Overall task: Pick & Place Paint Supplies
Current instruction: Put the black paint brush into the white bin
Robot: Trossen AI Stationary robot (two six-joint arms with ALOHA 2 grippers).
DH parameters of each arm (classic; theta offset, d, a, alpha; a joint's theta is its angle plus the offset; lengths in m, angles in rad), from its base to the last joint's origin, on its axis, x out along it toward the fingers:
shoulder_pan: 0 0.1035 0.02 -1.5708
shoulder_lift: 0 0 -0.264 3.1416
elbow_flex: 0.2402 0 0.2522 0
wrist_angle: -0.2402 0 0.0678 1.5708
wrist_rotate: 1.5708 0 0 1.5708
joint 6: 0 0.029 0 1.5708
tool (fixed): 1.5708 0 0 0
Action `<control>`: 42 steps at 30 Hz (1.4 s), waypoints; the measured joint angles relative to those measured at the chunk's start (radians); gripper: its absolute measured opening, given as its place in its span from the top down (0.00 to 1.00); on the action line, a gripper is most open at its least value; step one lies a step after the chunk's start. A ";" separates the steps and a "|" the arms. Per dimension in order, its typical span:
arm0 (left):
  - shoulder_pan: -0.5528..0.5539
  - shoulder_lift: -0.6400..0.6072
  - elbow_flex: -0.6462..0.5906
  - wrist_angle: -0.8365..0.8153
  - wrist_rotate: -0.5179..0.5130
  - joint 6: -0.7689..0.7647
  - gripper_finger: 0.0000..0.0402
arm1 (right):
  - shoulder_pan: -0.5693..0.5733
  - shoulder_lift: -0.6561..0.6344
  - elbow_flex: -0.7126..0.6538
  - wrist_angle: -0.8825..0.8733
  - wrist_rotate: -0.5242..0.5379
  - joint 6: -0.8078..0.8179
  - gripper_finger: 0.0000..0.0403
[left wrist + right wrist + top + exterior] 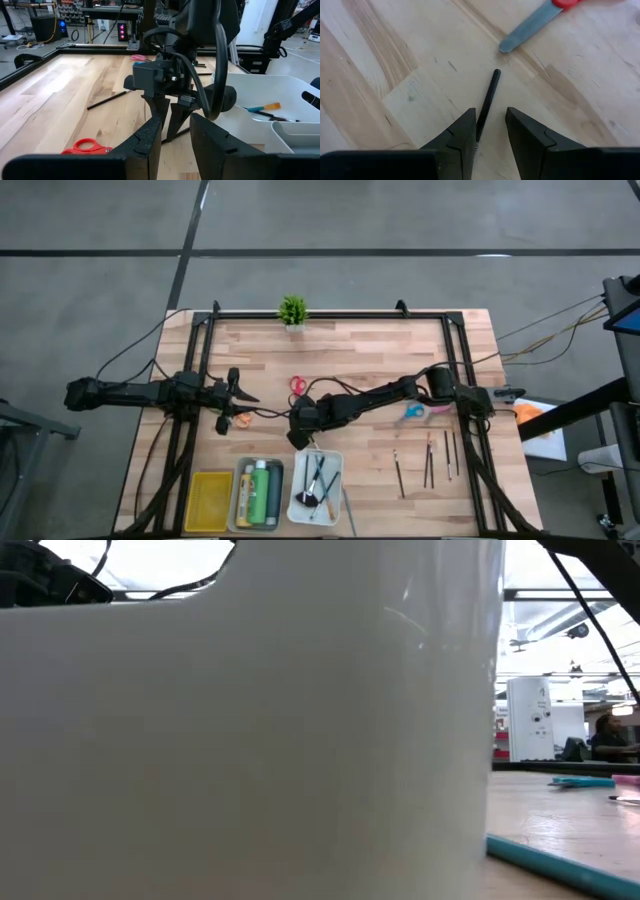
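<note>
Brush: thin, dark, straight stick with a rounded tip; flat on the bare wood of the table, just beyond the white tray, near the middle of the front half.
Long axis: in line with the right gripper's reach, near end running in between the fingers, far tip aimed toward the blade of the red scissors.
Right gripper: low over the table, fingers partly open on either side of the brush's near end, a gap visible only on the right side; nothing clamped.
Left gripper: near the table's left edge, facing the right arm across the wood, fingers parted, nothing between them; orange scissors on the wood just beside it.
White tray: brushes already inside, next to the grey tray with green and yellow bottles.
Loose brushes: several more on the right side, roughly parallel, well apart from the gripper.
</note>
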 joint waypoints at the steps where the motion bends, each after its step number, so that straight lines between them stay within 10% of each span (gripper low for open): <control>1: 0.000 0.000 0.000 0.000 0.000 0.000 0.74 | 0.000 0.000 0.000 -0.001 -0.002 0.001 0.73; 30: 0.000 0.000 0.000 0.000 0.000 0.000 0.74 | -0.046 -0.026 -0.003 -0.128 -0.126 0.083 0.73; 42: 0.000 0.000 0.000 0.000 0.000 0.000 0.74 | -0.050 -0.029 -0.005 -0.143 -0.122 0.062 0.96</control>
